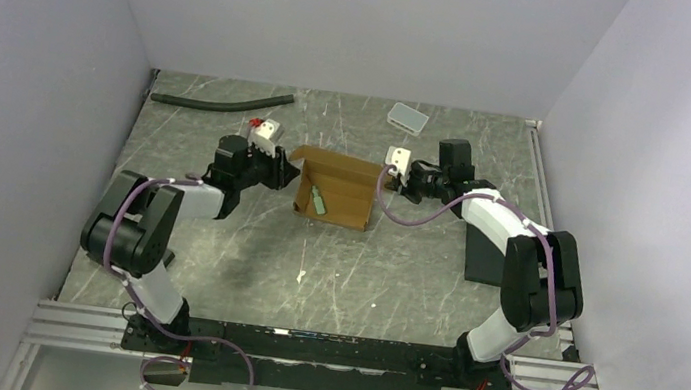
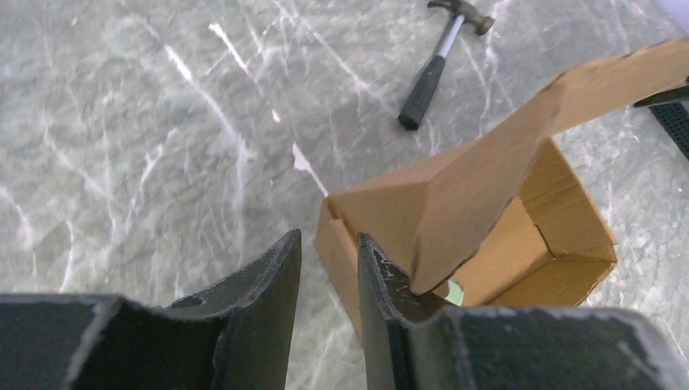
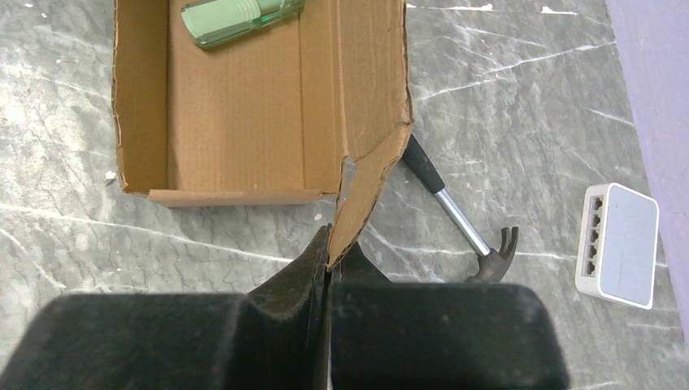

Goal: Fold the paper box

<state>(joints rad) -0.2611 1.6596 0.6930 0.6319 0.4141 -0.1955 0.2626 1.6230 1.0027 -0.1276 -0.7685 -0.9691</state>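
Roughly midway between the table's (image 1: 361, 278) left and right edges, nearer its far edge than its near one, sits the paper box (image 1: 337, 189) of plain brown cardboard, an open oblong carton with its flaps up. Inside it lies a pale green, ribbed plastic piece (image 3: 244, 16) against one end wall.

The right gripper (image 3: 329, 244) has its black fingers pressed together on the corner of a cardboard flap that rises from the box's end, so the claw is clamped on the box. The left gripper (image 2: 327, 240) is at the opposite end. Its two black fingers (image 2: 268, 284) stand apart, with grey table and the box's near wall showing in the gap. A long flap slants up and away from the box, and its lower end rests against the outer side of one finger, not between the two.

A steel-headed hammer with a black handle (image 3: 463, 227) lies on the table just beside the box; in the right wrist view its grip end runs behind the held flap. A small white device with a row of ports (image 3: 617, 244) sits apart from the box, towards the far edge. A black ribbed hose (image 1: 223, 100) lies near the far left corner, and a flat black rectangular slab (image 1: 484, 259) lies near the right edge, partly under the right arm.
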